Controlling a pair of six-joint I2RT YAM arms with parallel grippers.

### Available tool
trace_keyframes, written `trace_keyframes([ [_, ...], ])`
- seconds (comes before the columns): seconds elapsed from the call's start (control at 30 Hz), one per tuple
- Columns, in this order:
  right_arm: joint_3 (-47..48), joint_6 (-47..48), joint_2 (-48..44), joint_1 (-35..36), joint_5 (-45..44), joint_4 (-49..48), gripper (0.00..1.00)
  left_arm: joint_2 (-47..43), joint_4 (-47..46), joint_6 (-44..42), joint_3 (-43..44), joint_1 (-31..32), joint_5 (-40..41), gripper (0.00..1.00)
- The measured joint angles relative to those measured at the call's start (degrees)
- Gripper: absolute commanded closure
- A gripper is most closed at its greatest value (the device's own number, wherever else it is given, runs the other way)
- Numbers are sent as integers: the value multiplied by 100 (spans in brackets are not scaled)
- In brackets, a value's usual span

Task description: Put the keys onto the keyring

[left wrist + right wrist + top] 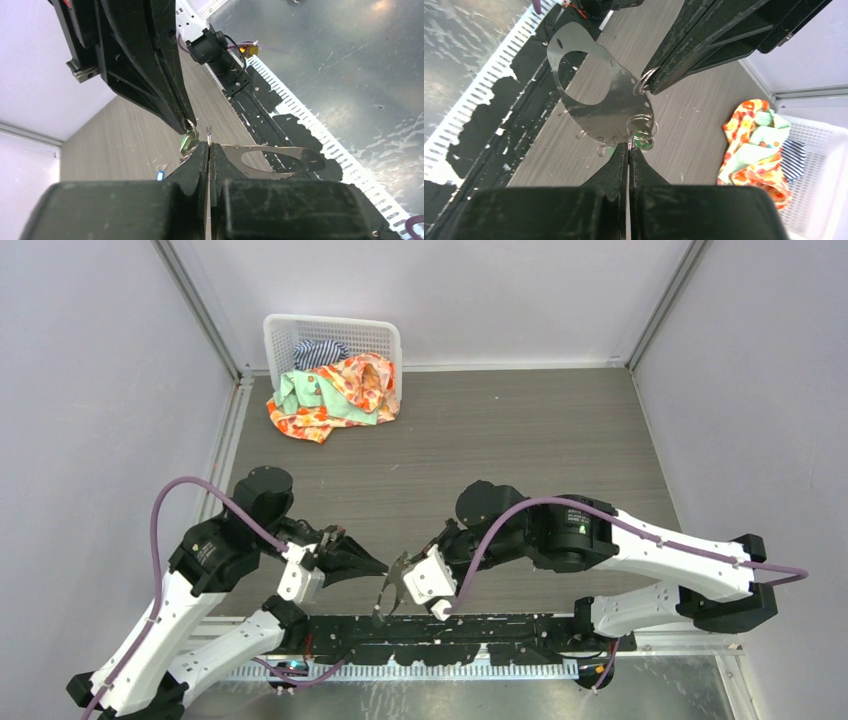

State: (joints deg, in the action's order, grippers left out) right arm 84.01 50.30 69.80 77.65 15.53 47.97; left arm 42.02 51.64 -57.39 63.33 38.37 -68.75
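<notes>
The keyring (624, 107), a flat silvery plate with an oval cut-out and small wire loops along its rim, hung in the air over the near edge of the counter (520, 440). The left pincer (207, 146) was clamped together on the plate's edge. The right pincer (629, 145), also closed, pinched the green key (187, 141) at one rim loop. The blue key (160, 175) lay loose on the counter below.

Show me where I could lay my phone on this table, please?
Bare tabletop runs from the laundry basket and its spilling clothes to the right wall. Crowded: the near middle, where the left gripper and right gripper meet on the keyring.
</notes>
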Motion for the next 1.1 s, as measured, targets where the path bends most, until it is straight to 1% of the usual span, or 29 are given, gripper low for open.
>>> trace_keyframes([
  [0.1,70,173,22,146,-275,-33,99,17,129,-345,96,37,-15,100],
  [0.27,350,369,146,326,-520,-22,99,24,195,-474,162,92,-101,100],
  [0.37,424,459,195,435,-636,-28,99,37,146,-282,162,101,-136,100],
  [0.57,490,623,243,682,-861,103,99,35,-431,584,129,101,-144,100],
  [0.67,516,693,251,793,-1025,125,99,37,-584,863,114,101,-155,100],
  [1.1,546,1104,251,1292,-1954,164,99,160,-579,1215,116,101,-184,100],
])
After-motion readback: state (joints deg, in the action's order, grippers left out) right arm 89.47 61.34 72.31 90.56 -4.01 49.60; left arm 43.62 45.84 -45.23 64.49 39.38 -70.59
